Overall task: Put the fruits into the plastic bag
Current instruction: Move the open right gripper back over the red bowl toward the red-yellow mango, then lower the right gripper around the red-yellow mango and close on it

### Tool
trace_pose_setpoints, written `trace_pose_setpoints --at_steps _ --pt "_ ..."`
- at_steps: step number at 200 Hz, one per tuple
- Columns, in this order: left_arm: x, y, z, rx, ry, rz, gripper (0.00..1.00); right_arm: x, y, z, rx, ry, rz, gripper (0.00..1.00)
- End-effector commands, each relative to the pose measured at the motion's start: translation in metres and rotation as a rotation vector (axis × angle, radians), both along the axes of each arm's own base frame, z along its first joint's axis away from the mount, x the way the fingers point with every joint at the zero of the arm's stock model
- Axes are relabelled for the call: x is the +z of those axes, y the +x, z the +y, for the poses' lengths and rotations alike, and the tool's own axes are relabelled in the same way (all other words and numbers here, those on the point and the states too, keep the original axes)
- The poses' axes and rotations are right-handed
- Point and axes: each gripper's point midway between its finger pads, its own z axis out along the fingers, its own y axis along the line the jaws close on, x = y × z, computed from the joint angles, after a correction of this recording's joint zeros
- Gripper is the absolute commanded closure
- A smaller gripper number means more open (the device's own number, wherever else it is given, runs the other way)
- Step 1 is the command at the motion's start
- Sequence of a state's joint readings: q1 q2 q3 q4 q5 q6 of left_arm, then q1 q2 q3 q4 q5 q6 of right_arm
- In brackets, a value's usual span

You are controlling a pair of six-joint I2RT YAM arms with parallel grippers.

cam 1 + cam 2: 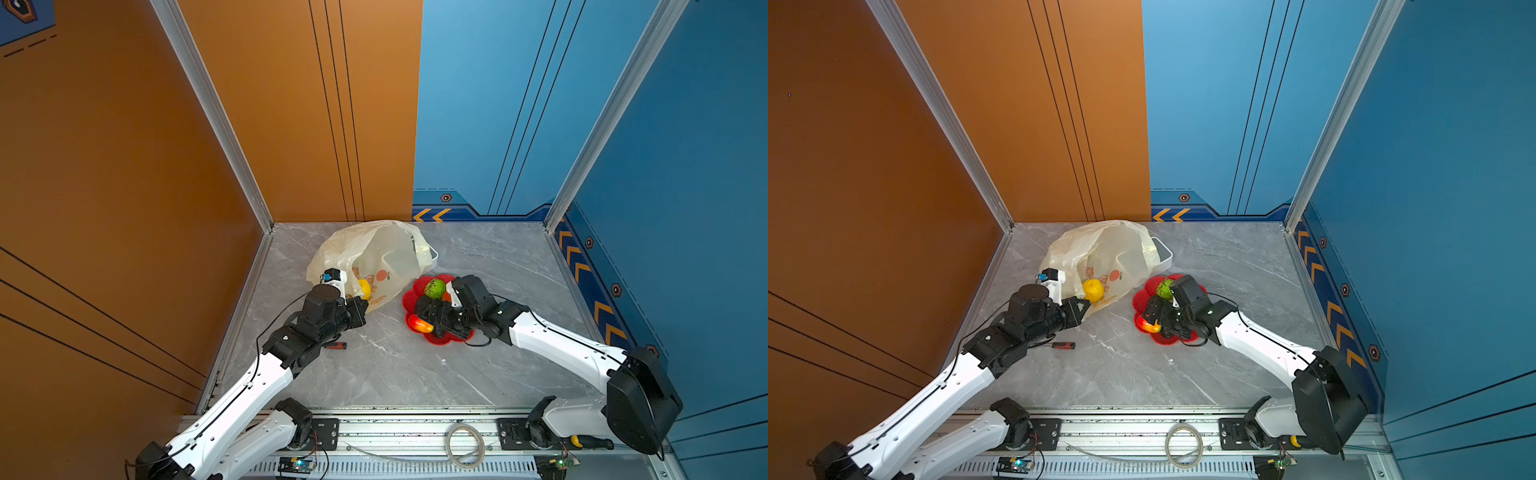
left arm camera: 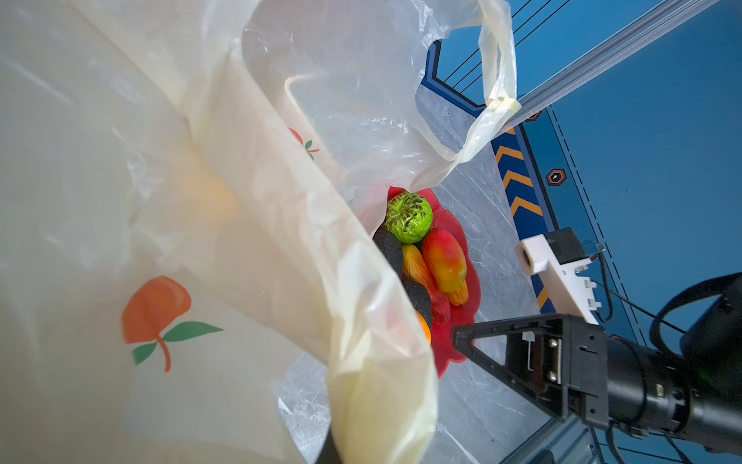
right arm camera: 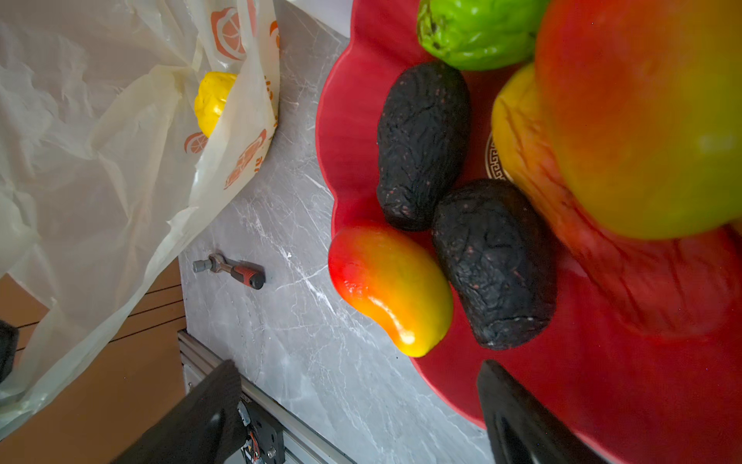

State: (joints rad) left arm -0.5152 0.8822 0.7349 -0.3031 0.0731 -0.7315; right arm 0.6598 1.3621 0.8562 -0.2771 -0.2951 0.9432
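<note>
Right gripper [image 3: 357,367] is hovering wide open and empty over the red dish [image 3: 602,401], facing the red-yellow fruit [image 3: 389,285] at its rim. Left gripper [image 1: 365,305], beside the dish, is clamping the plastic bag [image 1: 374,249] edge. Closing off-centre is probably risking this glossy fruit slipping onto the tabletop [image 1: 415,374].

The table [image 1: 395,374] lies bare on the red dish's [image 1: 409,298] near side; the plastic bag [image 1: 374,249] crowds its left, a small tool [image 1: 337,345] farther left.

My left gripper [image 1: 1086,301] is clamped on the plastic bag [image 1: 1113,249]; my right gripper [image 3: 357,367] hangs low, jaws wide apart.
</note>
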Motion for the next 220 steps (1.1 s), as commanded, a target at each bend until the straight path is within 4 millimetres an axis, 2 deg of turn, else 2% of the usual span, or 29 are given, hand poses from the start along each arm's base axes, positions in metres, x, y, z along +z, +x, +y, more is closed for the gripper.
trace_pose_setpoints --at_steps 1,61,126,156,218,220 --pt "0.004 -0.001 0.001 -0.002 -0.018 -0.005 1.00 -0.007 0.006 0.000 -0.053 0.027 0.015 0.11" --pt "0.005 -0.002 0.002 -0.005 -0.015 -0.003 1.00 -0.026 0.011 0.003 -0.092 0.043 0.039 0.16" --pt "0.006 -0.001 0.003 -0.004 -0.015 -0.002 1.00 -0.036 0.012 0.008 -0.094 0.045 0.058 0.17" --pt "0.006 -0.001 0.003 -0.003 -0.016 -0.002 1.00 -0.037 0.011 0.012 -0.092 0.053 0.063 0.18" --pt "0.005 -0.002 0.004 -0.001 -0.019 -0.002 1.00 -0.025 0.009 0.020 -0.088 0.077 0.042 0.18" --pt "0.005 -0.002 0.004 -0.001 -0.019 -0.001 1.00 -0.025 0.003 0.026 -0.068 0.076 0.045 0.18"
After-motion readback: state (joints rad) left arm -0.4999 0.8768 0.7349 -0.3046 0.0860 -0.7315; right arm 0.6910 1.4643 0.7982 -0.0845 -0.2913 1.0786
